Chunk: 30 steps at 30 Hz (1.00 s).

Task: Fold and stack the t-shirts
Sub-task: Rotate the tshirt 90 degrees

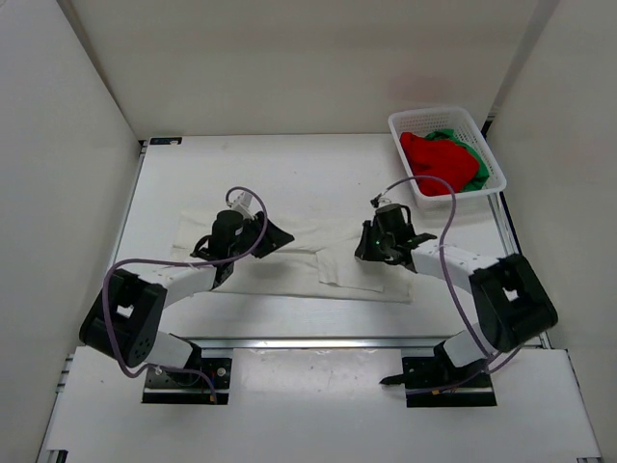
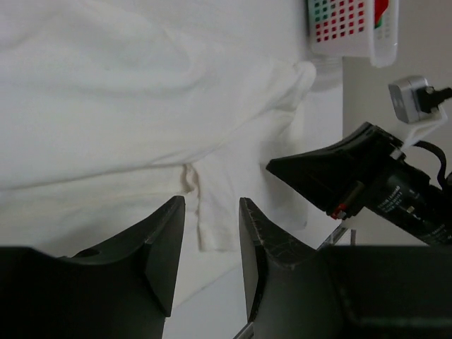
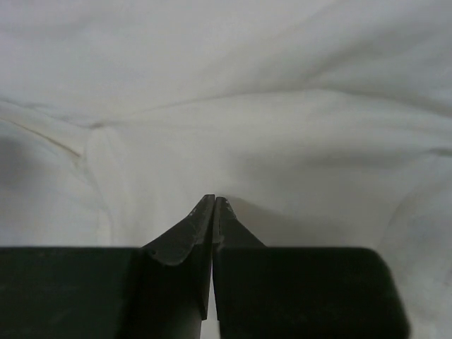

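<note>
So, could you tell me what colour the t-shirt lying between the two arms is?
The t-shirt is white, clearest in the top external view.

White table (image 1: 289,174), plain white panels (image 1: 289,58) on three sides, aluminium rail (image 1: 318,340) along near edge, even light

Left arm (image 1: 164,285): elbow lower left, forearm reaching toward centre.
Left gripper (image 2: 212,205): jaws parted.
Right arm (image 1: 463,265): elbow lower right, forearm reaching toward centre.
Right gripper (image 3: 214,199): jaws pressed together, tips meeting.
</note>
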Tool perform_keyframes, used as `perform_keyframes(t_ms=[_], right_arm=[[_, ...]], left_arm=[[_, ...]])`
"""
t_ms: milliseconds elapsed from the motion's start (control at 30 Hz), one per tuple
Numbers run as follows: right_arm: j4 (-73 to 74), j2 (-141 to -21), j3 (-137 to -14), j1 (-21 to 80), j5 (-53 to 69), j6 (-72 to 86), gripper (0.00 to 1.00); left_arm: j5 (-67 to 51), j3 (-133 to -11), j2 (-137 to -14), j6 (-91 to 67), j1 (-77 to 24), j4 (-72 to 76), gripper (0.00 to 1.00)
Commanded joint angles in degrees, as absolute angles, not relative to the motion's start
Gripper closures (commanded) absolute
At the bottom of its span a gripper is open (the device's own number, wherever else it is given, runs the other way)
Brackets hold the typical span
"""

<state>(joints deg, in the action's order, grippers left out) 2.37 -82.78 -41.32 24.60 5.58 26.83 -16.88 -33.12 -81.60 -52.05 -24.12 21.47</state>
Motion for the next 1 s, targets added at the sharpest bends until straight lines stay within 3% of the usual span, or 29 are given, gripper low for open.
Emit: perform_keyframes(t_ms=[0,133,233,333,400,467,500,567,633,733,767,833,967], right_arm=[[0.97,-88.67,-43.06,25.05,6.41,26.72,1.00],[2.89,-98.51,-51.74,22.43,8.25,26.37,1.00],[7.19,-110.51,-66.46,19.08,11.24,25.06,1.00],[20.44,-128.81,-96.25,15.84,14.41,22.33,1.00],[39.89,-146.60,-134.96,14.77,17.48,19.61,1.00],[46.30,-154.22,-158.53,13.81,18.70,18.89,1.00],[35.62,-144.07,-141.33,13.19,22.03,20.29,0.99],[25.45,-132.43,-126.46,11.95,21.28,21.19,0.94],[31.07,-125.80,-126.72,12.57,17.17,15.76,0.74],[39.79,-119.47,-125.19,14.06,11.71,11.00,0.68],[39.73,-117.79,-122.72,15.11,11.34,10.29,0.69],[33.70,-108.16,-106.18,15.65,12.90,10.98,0.75],[16.82,-92.92,-77.47,18.62,15.74,18.09,1.00]], left_arm=[[-16.69,-29.98,-79.02,-49.48,-24.79,17.84,0.53],[-18.28,-28.65,-76.03,-48.17,-24.26,15.92,0.52],[-17.49,-27.52,-73.92,-47.11,-24.09,13.81,0.52],[-17.76,-26.89,-71.99,-46.85,-22.94,13.54,0.52],[-18.54,-27.16,-71.72,-46.32,-22.24,12.05,0.52],[-19.68,-27.42,-70.67,-46.15,-21.80,10.64,0.53],[-19.17,-27.33,-70.49,-45.79,-22.06,9.85,0.52],[-18.20,-26.55,-68.39,-45.44,-22.23,8.44,0.50],[-18.28,-25.32,-66.98,-44.48,-22.24,8.00,0.50],[-18.89,-22.51,-65.66,-44.03,-21.19,7.47,0.50],[-19.24,-22.15,-65.39,-43.77,-21.62,7.56,0.50],[-19.34,-21.01,-63.99,-42.81,-21.18,6.69,0.51],[-18.81,-20.48,-60.56,-41.13,-19.95,3.70,0.55]])
